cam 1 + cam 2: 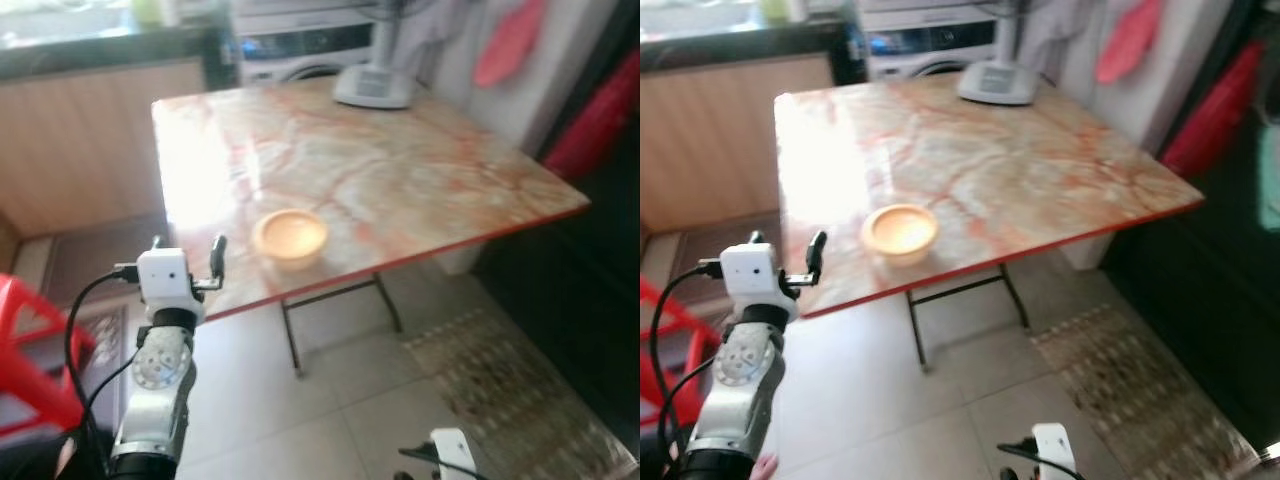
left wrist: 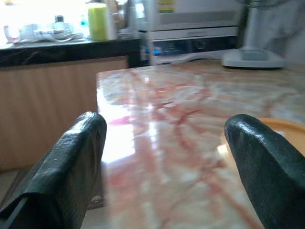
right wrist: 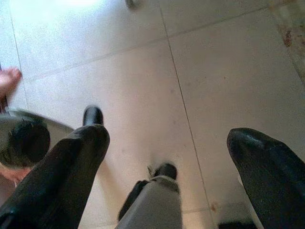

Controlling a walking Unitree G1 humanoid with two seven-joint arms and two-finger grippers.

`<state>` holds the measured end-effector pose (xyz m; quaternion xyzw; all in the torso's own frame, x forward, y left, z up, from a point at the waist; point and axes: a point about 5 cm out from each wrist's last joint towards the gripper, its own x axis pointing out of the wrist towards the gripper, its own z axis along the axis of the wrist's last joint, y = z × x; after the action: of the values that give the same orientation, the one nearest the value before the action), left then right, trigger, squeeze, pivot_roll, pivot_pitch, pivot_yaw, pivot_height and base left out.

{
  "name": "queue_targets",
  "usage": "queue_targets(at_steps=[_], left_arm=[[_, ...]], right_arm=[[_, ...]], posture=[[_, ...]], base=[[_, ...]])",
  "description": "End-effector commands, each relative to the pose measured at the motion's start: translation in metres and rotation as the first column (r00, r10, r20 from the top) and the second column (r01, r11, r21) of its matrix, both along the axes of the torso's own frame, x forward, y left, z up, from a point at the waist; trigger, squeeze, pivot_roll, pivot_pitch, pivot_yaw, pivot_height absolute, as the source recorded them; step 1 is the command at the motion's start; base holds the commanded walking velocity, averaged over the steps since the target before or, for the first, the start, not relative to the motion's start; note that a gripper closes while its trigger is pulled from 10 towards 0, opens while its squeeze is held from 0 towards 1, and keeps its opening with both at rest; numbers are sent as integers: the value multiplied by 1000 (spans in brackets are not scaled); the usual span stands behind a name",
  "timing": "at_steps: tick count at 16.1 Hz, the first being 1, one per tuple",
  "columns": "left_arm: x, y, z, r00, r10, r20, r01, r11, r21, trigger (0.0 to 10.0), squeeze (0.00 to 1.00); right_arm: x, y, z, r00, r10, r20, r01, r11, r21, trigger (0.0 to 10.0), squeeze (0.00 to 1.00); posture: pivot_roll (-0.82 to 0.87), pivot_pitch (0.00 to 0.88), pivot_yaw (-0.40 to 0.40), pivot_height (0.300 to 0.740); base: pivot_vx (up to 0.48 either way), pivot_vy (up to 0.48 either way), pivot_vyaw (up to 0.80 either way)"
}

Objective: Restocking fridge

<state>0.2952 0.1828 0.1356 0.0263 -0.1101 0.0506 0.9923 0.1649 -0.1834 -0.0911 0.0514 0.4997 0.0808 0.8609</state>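
Bowl on marble table, left hand raised beside, fingers apart.

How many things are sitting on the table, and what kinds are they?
Bowl: 1, a yellow bowl near the front edge of the marble table.
Fan base: 1, a pale grey fan base at the far edge.
Total: 2
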Motion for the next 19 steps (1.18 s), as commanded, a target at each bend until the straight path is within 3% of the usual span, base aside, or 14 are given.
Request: queue_targets(at_steps=[1, 9, 13, 15, 16, 18, 19], left_arm=[[0, -7, 1, 999, -34, 3, 34, 999, -10, 10000, 0], [-2, -7, -1, 1000, -24, -11, 24, 1000, -13, 10000, 0], [-3, 0, -2, 999, 48, -5, -48, 998, -41, 10000, 0], [-3, 5, -9, 997, 66, -42, -71, 987, -144, 10000, 0], [-1, 9, -14, 994, 73, -75, -91, 957, -275, 10000, 0], [1, 12, -15, 994, 70, -79, -92, 945, -315, 10000, 0], [4, 12, -19, 994, 42, -105, -79, 921, -380, 10000, 0]], right_arm=[[-9, -6, -3, 1000, -5, -28, 5, 1000, -12, 10000, 0], [-9, -6, -3, 999, -2, -32, 2, 1000, -2, 10000, 0], [-10, -6, -3, 999, 1, -35, -2, 1000, -7, 10000, 0], [-10, -6, -3, 999, 3, -36, -3, 1000, -7, 10000, 0], [-11, -6, -4, 999, 6, -37, -7, 1000, -8, 10000, 0], [-12, -6, -4, 999, 7, -38, -7, 1000, -8, 10000, 0], [-11, -6, -4, 999, 8, -38, -8, 1000, -8, 10000, 0]], posture=[[90, 0, -21, 740], [97, 0, -30, 740], [95, 0, -29, 740], [92, 0, -28, 740], [92, 0, -29, 740], [93, 0, -28, 740], [93, 0, -28, 740]], base=[[285, 0, 0], [288, 0, 0], [62, 0, 0], [0, 0, 0], [0, 0, 0], [0, 0, 0], [0, 0, 0]])
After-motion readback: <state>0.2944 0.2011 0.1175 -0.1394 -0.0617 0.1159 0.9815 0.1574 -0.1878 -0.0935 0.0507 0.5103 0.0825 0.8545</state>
